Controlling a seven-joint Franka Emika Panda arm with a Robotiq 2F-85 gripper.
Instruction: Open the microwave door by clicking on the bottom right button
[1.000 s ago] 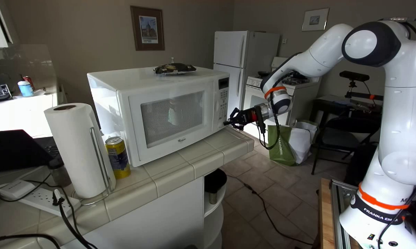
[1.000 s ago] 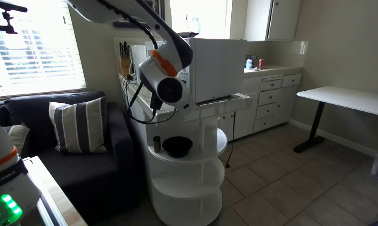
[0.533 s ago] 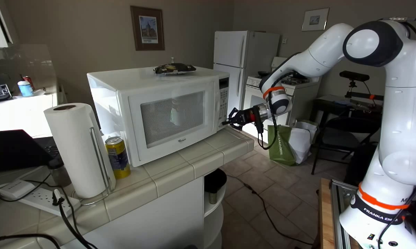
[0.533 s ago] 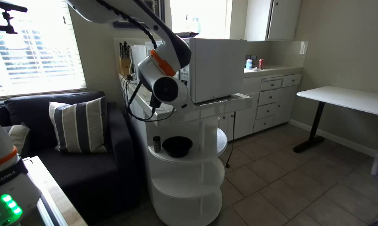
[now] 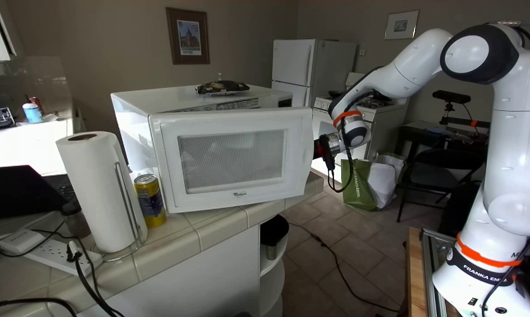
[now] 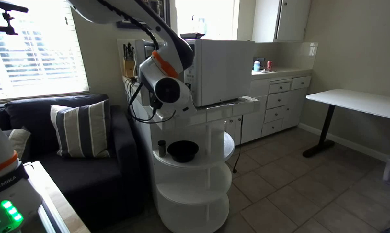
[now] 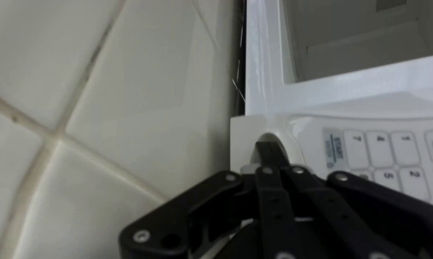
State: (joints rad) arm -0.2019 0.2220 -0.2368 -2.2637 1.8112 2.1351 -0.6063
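The white microwave [image 5: 172, 99] stands on the tiled counter; its side shows in an exterior view [image 6: 224, 71]. Its white-framed door [image 5: 232, 160] is swung partly open toward the camera, and its edge also shows in an exterior view [image 6: 139, 51]. In the wrist view, the open cavity shows beyond the microwave's front frame [image 7: 346, 86]. My gripper [image 7: 272, 144] is shut, its fingertips together over the oval bottom button [image 7: 268, 137] beside the keypad. They appear to touch it. The door hides the fingers in an exterior view; the arm hides them in an exterior view too.
A paper towel roll [image 5: 102, 193] and a yellow can [image 5: 150, 200] stand on the counter by the hinge side. A dark packet [image 5: 223, 87] lies on the microwave. Round shelves [image 6: 195, 184] holding a black bowl [image 6: 183, 151] are below the counter's end.
The door was closed in the earlier frames and is now swung partly open. My gripper has moved slightly in toward the microwave's lower right front corner.
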